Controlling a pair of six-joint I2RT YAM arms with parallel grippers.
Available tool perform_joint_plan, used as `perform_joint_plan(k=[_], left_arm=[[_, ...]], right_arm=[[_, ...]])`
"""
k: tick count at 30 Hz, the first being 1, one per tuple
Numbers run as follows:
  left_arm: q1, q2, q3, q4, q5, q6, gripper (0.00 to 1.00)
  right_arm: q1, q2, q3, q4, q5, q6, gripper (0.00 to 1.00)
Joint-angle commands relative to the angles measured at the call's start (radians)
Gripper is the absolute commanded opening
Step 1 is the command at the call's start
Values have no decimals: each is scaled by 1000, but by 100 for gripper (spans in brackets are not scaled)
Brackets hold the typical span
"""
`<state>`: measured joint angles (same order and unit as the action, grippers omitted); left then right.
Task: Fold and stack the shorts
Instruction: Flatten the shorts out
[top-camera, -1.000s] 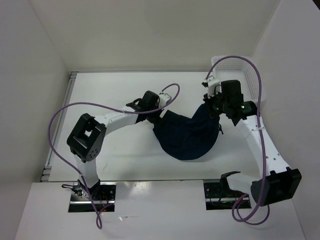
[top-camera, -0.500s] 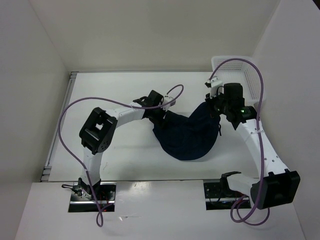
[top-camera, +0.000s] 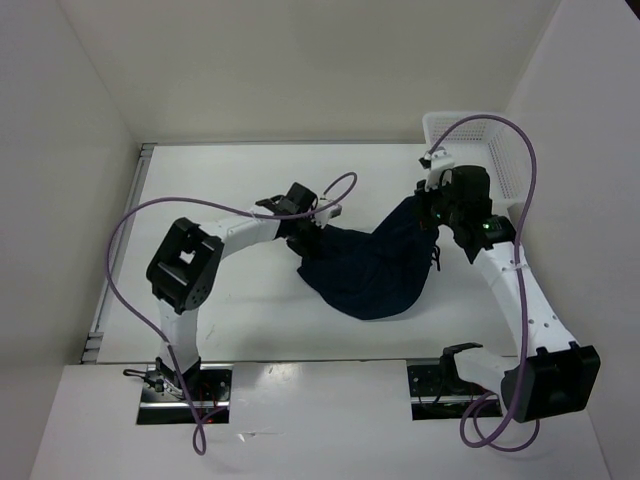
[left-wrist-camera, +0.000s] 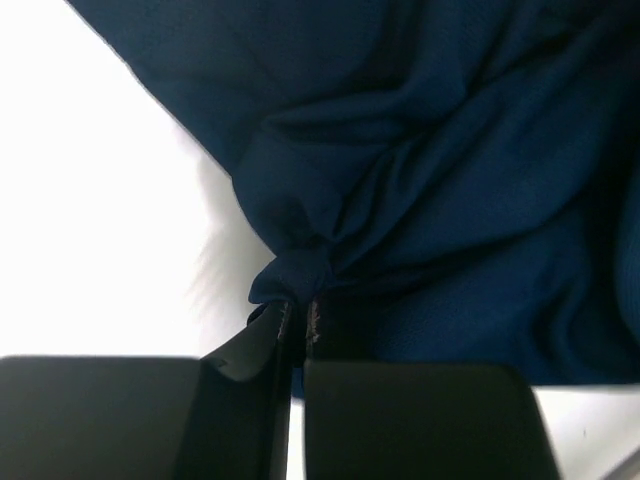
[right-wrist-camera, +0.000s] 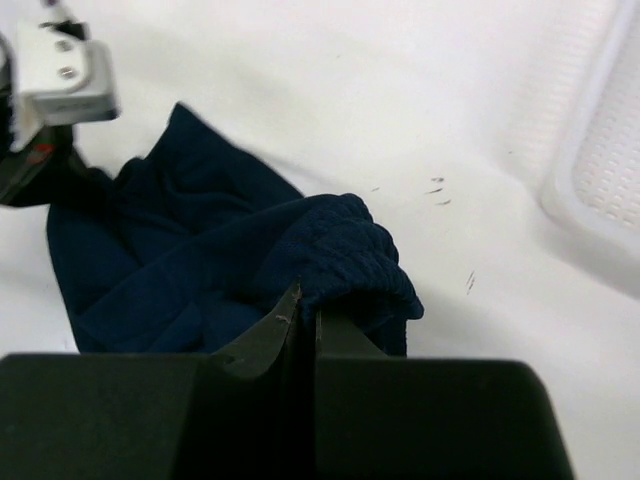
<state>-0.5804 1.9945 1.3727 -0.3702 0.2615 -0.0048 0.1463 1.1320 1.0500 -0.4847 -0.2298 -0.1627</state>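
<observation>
Navy shorts (top-camera: 368, 272) sag onto the counter (top-camera: 230, 310) between my tools. My left tool (left-wrist-camera: 297, 312) pinches one thin bunched corner; my right tool (right-wrist-camera: 305, 312) is clamped on the opposite end. Likely fault: spreading too hard slips the small left pinch free. Beyond, the basket (top-camera: 497, 150) could snag my right arm.

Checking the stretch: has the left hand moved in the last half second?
Yes. The left hand, gripping the shorts, shifted lower, away from the basket.
</observation>
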Motion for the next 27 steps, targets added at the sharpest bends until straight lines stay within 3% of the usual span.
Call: perform_joint_plan(k=[1,8,13,18,23,27], left_arm=[[29,-164,3,-58,-95,5,0],[289,-524,155,-203,-218,5,0],[315,-752,193,-194,-321,5,0],[419,-931,212,-219,-312,5,0],[419,-1060,212,-272,-246,5,0],[419,-1149,186,-344,-153,5,0]], right_arm=[[-21,-40,77,142,26,37,0],[-21,-6,375,185,41,35,0],[-21,-31,534,166,-32,80,0],[-30,-70,636,136,-155,123,0],[-40,-127,654,126,-244,163,0],[-50,-175,627,117,-420,189,0]])
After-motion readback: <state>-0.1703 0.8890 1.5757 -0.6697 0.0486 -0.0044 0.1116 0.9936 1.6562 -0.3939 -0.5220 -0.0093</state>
